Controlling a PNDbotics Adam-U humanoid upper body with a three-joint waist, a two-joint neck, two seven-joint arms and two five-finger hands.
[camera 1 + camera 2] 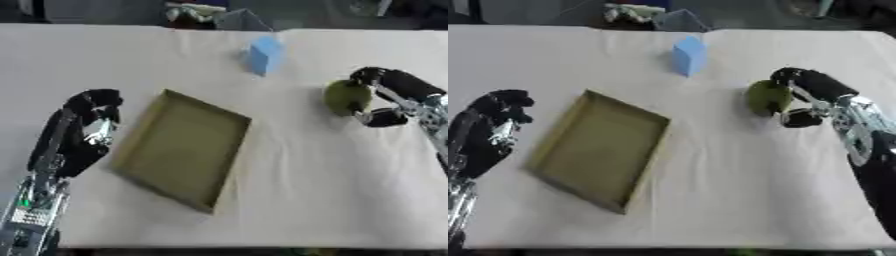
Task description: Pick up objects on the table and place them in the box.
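White cloth covers the table (289, 200), on which a shallow olive-green box (181, 147) is set askew, just beside the curled, empty fingers of the left hand (87, 125). A round green object (347, 96) is clasped between the fingers and thumb of the right hand (807, 100), while a blue block (265, 55) is seen upright well beyond those fingertips, toward the far edge.

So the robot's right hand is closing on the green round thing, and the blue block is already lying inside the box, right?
Not quite. The blue block is not in the box; it stands on the table beyond the box's far end, as the left eye view shows. The box holds nothing visible. The rest is right: the right hand is curled round the green round thing.
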